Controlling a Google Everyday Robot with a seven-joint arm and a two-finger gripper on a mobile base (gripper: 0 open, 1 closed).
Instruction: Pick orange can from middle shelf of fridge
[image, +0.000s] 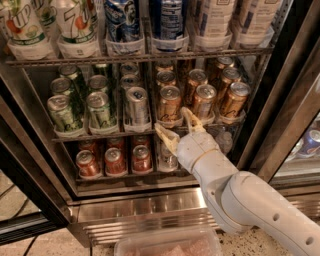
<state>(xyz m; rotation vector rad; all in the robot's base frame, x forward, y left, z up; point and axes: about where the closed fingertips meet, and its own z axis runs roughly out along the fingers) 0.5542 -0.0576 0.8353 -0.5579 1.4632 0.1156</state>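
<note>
Several orange cans stand in lanes on the middle shelf (100, 136) of the fridge (150, 205); the front-left one (169, 103) is nearest me, with others (203, 101) (233, 102) to its right. My gripper (177, 123) is open, its two tan fingers spread just below and in front of the front-left orange can, at the shelf's front edge. It holds nothing. My white arm (240, 200) reaches in from the lower right and hides part of the lower shelf.
Green cans (62, 113) and silver cans (136, 105) fill the middle shelf's left lanes. Red cans (114, 161) stand on the lower shelf. Tall bottles (75, 22) stand on the top rack. A black door edge (280, 100) is at right; a clear tray (167, 242) lies below.
</note>
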